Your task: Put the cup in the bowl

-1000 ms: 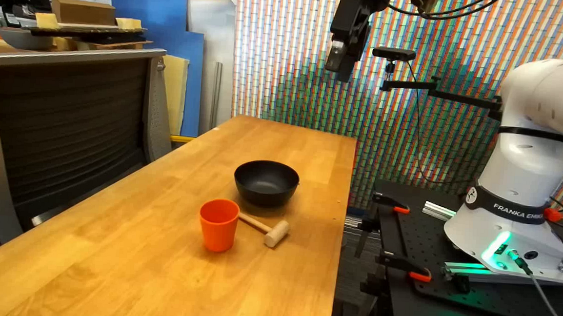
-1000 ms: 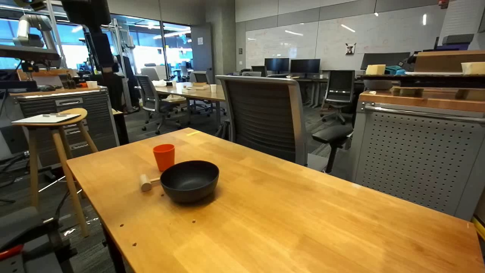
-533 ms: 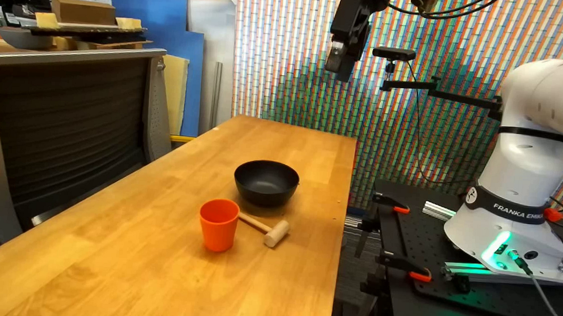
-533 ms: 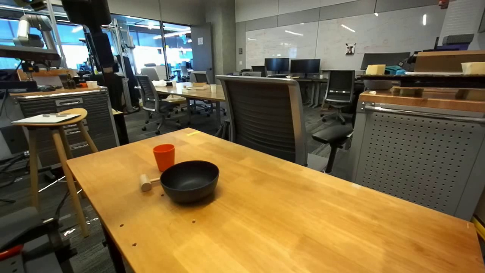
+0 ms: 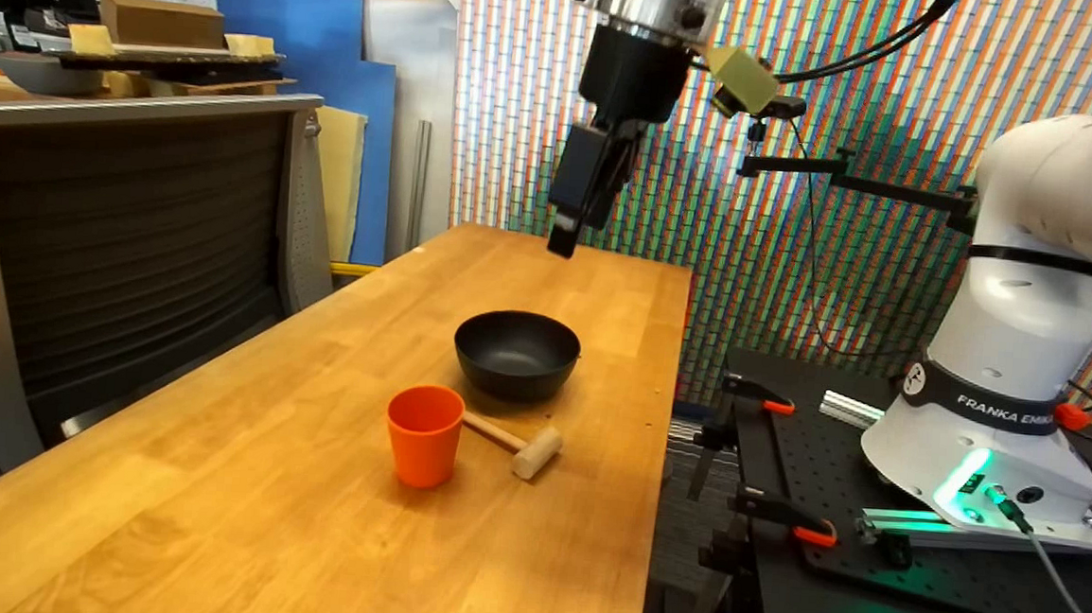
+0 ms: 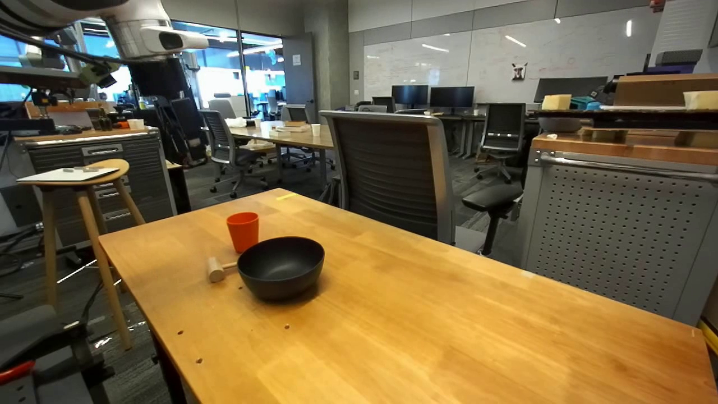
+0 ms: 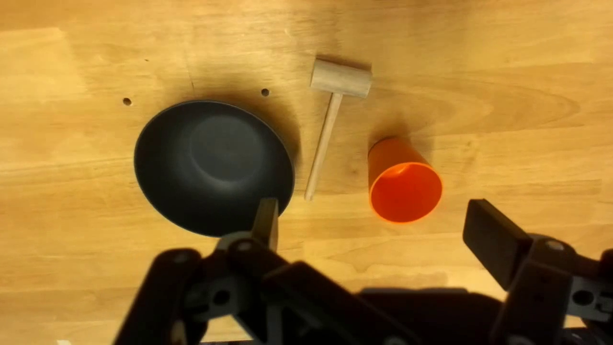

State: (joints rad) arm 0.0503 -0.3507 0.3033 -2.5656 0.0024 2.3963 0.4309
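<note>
The orange cup stands upright on the wooden table in both exterior views (image 5: 424, 443) (image 6: 243, 233). The black bowl stands close to it in both exterior views (image 5: 516, 366) (image 6: 280, 275) and nothing lies in it. My gripper (image 7: 372, 208) is open and empty in the wrist view, its jaws wide apart. There the cup (image 7: 406, 192) shows ahead of the gap between the fingers, and the left finger (image 7: 266, 223) overlaps the rim of the bowl (image 7: 225, 148). In an exterior view the gripper (image 5: 573, 240) hangs well above the table, higher than the bowl and cup.
A small wooden mallet (image 7: 341, 79) lies between cup and bowl, its handle reaching toward the gap between them. The table (image 5: 308, 481) has a long edge on the robot's side. An office chair (image 6: 387, 174) stands at the opposite side.
My arm held still at first, then the gripper came down and out over the table, toward the bowl and cup. Cup, bowl and mallet have not moved.
</note>
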